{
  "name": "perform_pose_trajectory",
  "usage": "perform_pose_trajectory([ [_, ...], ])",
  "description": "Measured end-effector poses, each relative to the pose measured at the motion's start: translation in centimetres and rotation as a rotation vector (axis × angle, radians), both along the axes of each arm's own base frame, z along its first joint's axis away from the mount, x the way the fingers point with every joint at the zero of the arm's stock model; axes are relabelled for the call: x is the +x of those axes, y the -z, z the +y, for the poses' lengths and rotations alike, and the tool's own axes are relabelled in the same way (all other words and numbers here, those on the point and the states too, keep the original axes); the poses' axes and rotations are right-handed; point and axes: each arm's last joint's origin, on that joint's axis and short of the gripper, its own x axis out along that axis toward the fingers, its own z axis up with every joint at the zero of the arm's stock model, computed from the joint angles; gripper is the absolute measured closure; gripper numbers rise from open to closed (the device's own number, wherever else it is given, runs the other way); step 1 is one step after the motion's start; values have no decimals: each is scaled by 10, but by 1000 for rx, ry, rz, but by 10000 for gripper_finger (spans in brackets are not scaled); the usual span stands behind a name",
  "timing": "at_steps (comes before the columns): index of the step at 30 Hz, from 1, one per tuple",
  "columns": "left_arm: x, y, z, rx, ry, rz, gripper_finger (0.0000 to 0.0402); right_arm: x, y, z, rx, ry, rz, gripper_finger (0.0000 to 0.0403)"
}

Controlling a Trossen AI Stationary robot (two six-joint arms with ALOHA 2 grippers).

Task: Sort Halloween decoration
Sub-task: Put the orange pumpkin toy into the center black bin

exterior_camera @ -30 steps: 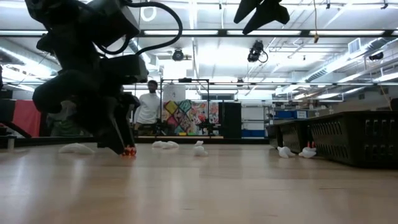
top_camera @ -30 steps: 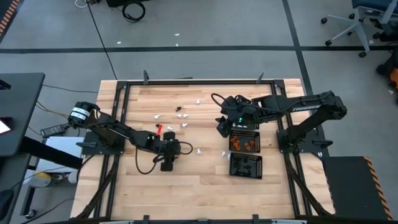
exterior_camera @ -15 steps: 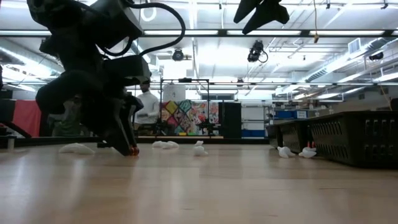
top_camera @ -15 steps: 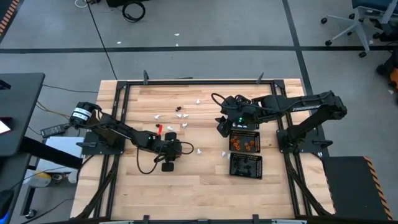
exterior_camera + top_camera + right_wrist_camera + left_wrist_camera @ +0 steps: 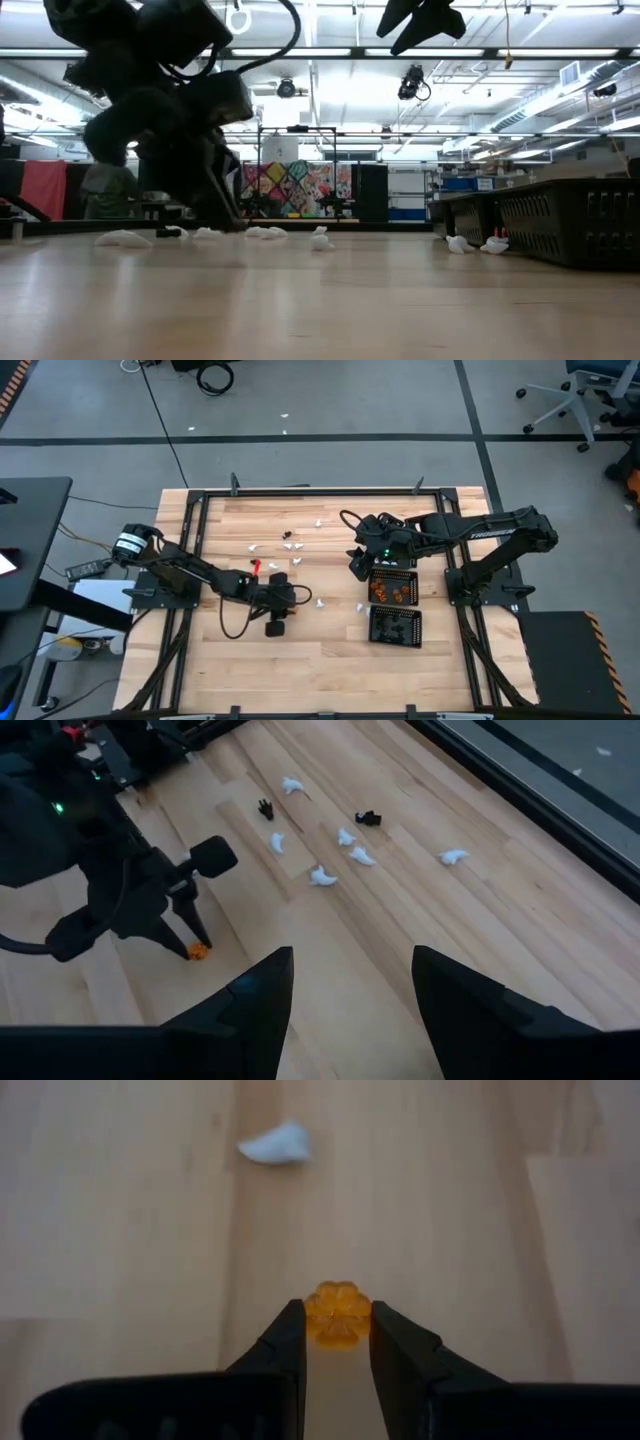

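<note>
My left gripper (image 5: pixel 337 1342) is at the table's left middle (image 5: pixel 291 598) and is shut on a tiny orange pumpkin trinket (image 5: pixel 337 1314), also seen in the right wrist view (image 5: pixel 199 951). A white trinket (image 5: pixel 275 1145) lies on the wood just ahead of it. More white trinkets (image 5: pixel 272 567) and black trinkets (image 5: pixel 292 544) lie scattered toward the far side. My right gripper (image 5: pixel 350 1005) hangs open and high over the table's right middle (image 5: pixel 357 565), near the trays, with nothing between its fingers. My left gripper pinches the pumpkin trinket by its two opposite sides (image 5: pixel 312 1318) between the very tips of its two fingers. The fingers slant down at it from the table's left side. Whether the trinket rests on the wood or hangs just above it, I cannot tell.
Three square black mesh trays stand at the right: the middle one holds orange trinkets (image 5: pixel 392 588), and the nearest one holds dark ones (image 5: pixel 396 626). A white trinket (image 5: pixel 362 606) lies beside them. A black metal frame (image 5: pixel 300 491) edges the table. Bare wood lies along the near side.
My left gripper has tipped at the wrist, and its fingertips have swung a little toward the table's right edge. The orange trinket, which showed at its fingertips in the low view, is now hidden there behind the gripper.
</note>
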Motion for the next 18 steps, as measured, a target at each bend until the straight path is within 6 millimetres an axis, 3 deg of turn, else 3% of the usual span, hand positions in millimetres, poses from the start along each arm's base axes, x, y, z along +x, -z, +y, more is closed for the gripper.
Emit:
perform_pose_trajectory([
  [10,16,-11,8,-20,-46,-174,328,-11,-3,-1,16,-18,35,193],
  [18,67,-34,28,45,-52,-293,328,-36,-19,-3,34,8,8,198],
])
